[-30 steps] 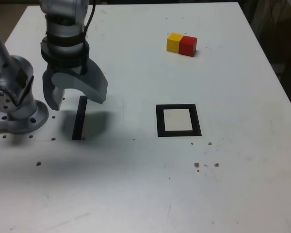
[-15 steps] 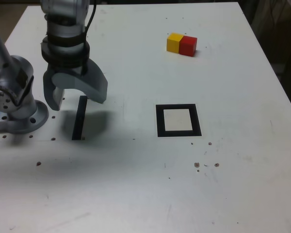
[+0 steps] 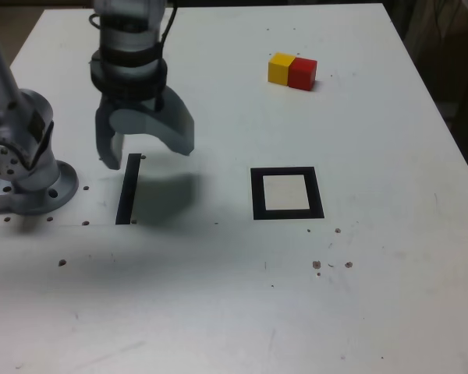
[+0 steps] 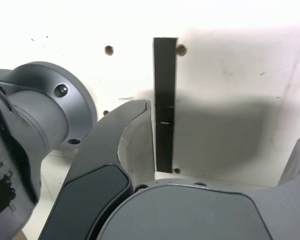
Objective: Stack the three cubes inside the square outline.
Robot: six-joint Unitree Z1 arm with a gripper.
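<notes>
An empty, wide-spread hand hangs over the narrow black strip on the white worktop, well to the exterior view's left of the square outline. The outline holds nothing. Beyond it, toward the far edge, the yellow cube and red cube sit touching; no green cube is in view. Likely hazard: closing on one of the touching pair could nudge or drag its neighbour.

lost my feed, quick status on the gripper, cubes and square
Gripper open, empty, above the black strip. Yellow cube and red cube touching, far from the square outline, which is empty; green cube not in view. Path clear.
</notes>
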